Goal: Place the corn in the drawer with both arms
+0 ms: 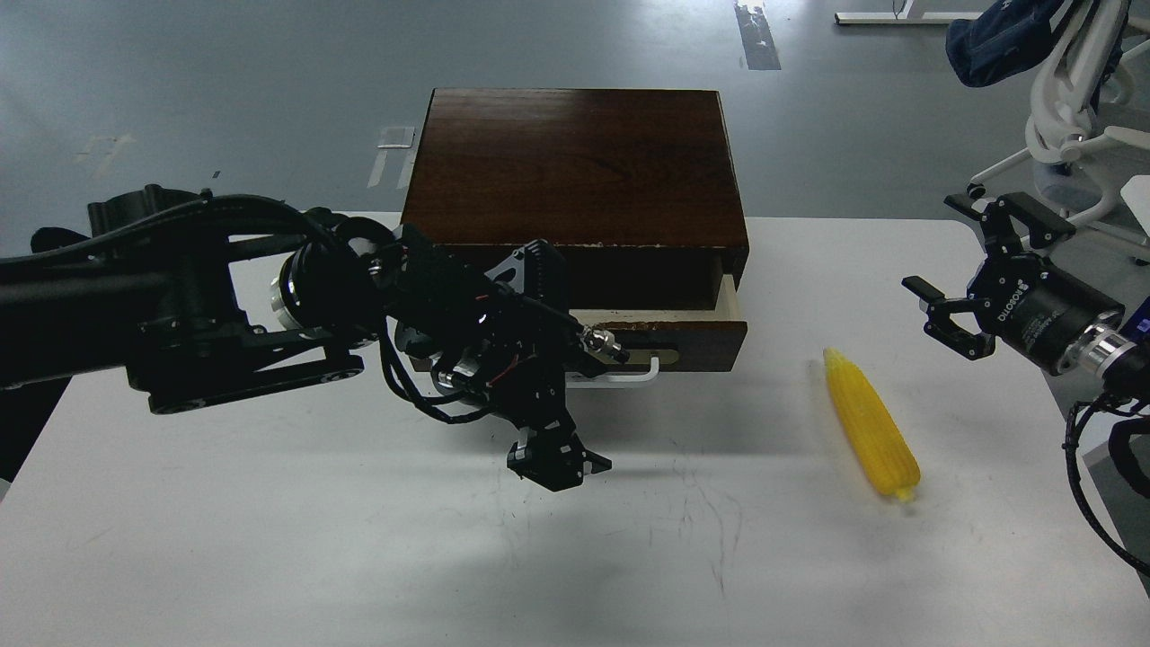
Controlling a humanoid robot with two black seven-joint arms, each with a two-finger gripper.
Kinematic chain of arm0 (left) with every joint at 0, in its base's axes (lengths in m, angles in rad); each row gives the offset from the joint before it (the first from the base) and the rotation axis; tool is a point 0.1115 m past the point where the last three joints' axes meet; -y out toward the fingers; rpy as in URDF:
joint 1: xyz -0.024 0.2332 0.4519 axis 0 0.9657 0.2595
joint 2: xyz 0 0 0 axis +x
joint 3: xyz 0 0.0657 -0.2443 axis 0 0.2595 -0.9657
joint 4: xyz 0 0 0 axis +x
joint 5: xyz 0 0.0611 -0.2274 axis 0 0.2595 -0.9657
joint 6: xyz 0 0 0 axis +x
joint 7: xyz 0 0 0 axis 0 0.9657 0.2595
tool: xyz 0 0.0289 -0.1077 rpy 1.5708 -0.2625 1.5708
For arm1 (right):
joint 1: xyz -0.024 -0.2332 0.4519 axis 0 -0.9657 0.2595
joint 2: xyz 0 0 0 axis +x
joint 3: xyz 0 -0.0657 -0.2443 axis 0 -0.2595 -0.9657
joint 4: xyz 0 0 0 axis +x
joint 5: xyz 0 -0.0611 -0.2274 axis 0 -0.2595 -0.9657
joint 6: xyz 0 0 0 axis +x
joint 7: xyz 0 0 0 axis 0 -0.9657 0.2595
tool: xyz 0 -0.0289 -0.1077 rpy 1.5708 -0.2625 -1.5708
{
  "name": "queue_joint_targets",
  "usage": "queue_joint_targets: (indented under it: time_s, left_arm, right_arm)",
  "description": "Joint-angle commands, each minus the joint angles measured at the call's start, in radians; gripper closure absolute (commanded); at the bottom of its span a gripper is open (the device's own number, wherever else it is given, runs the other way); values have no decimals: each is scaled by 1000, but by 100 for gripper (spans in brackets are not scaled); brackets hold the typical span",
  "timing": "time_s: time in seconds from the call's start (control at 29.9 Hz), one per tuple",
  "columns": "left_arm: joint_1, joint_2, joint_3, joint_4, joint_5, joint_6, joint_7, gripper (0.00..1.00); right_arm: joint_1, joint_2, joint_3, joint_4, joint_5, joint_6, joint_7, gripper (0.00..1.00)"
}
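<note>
The yellow corn point(871, 422) lies on the white table, right of the dark brown box point(575, 162), pale tip pointing toward me. The drawer point(692, 337) is pulled partly out and its cream inner wall shows at the right. My left gripper point(552, 409) is at the left part of the white bar handle point(629, 377) and hides it. One dark finger hangs below the handle, and the fingers cannot be told apart. My right gripper point(930, 243) is open and empty, in the air up and to the right of the corn.
The white table point(269, 539) bears faint scratch marks near the middle. A white office chair point(1078, 117) with a blue cloth stands off the table at the far right. Grey floor lies behind the box.
</note>
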Motion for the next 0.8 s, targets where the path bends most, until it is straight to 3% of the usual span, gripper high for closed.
queue_joint_targets:
  time_s: [0.0,0.23,0.33,0.47,0.6,0.67,0.77]
  left_arm:
    - [-21,0,-4,2,6,0,1,1]
    - [-49,48,-42,-51,-17,0,1,1]
    - [-49,98,-111,-88,-126,0,1,1]
    - [-41,199,-232,-71,-551,0,1,1]
    - [-38,267,-269,-8,-865,0,1,1]
    - [-17,313,-271,38,-1088,0,1,1]
    - [35,344,-272,61,-1324,0,1,1]
  right_arm:
    - [0,1,0,1,0,0,0,1]
    - [-1,-2,-9,6,-27,0,0,1]
    - [-3,-29,-9,10,-142,0,0,1]
    - [-3,-74,-9,21,-441,-1,0,1]
    - [11,-98,-10,17,-650,-8,0,1]
    - [17,-104,-12,6,-861,-23,0,1]
    - [17,-106,-12,3,-1051,-111,0,1]
